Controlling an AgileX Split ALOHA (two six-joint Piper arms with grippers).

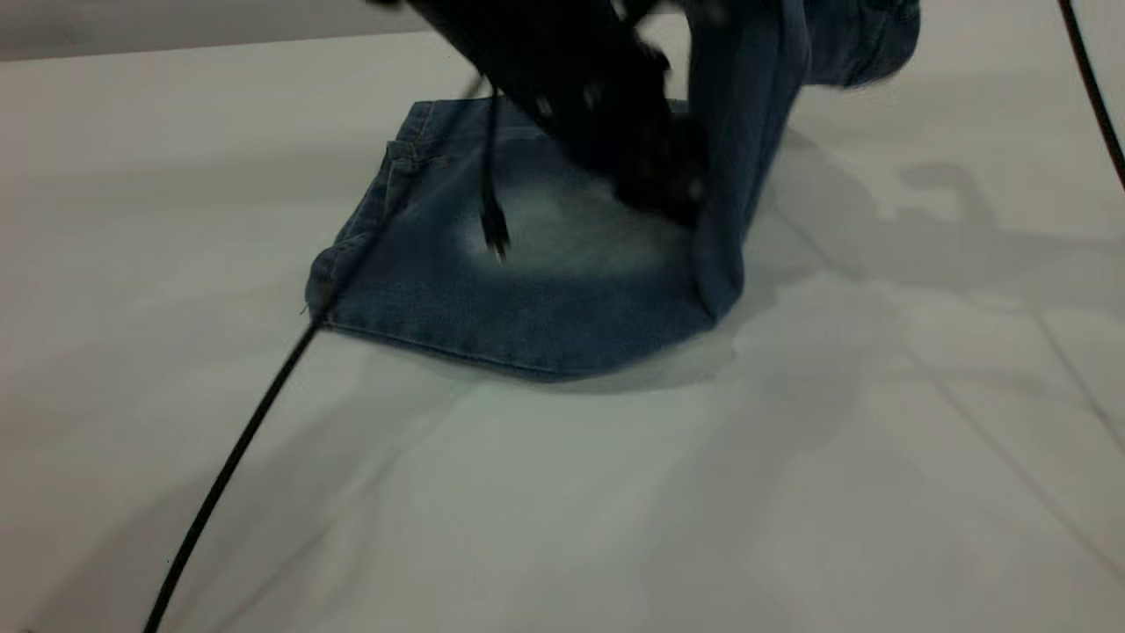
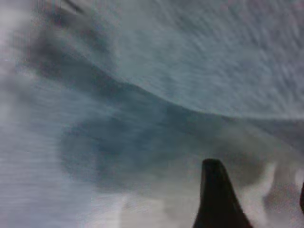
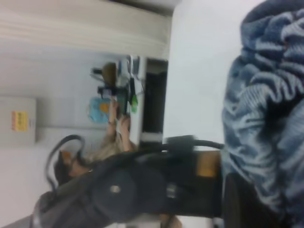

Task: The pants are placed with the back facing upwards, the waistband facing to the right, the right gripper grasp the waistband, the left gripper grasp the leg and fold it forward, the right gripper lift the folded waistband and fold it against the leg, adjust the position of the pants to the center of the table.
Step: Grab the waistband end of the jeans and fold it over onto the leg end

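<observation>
Denim pants [image 1: 545, 272], one pair, lie on my table [image 1: 791, 492], waistband end hoisted by the right gripper [image 3: 266, 142], clenched in bunched cloth. I judge the waistband-to-leg fold underway; next, lay it flat. Left gripper [image 1: 659, 189] presses the fabric; its fingers' state I cannot tell.
</observation>
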